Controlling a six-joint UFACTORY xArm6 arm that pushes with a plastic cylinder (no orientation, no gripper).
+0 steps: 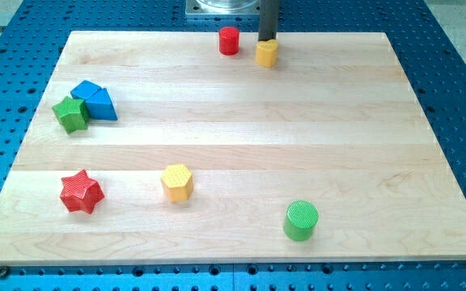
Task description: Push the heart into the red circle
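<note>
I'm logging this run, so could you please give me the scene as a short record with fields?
tip: my tip at the view's top, just behind the yellow heart
target: red circle, to the view's left of the heart, a gap between them
left cluster: green block against blue block
bottom row: red star, yellow hexagon, green cylinder
surface: wooden board
</note>
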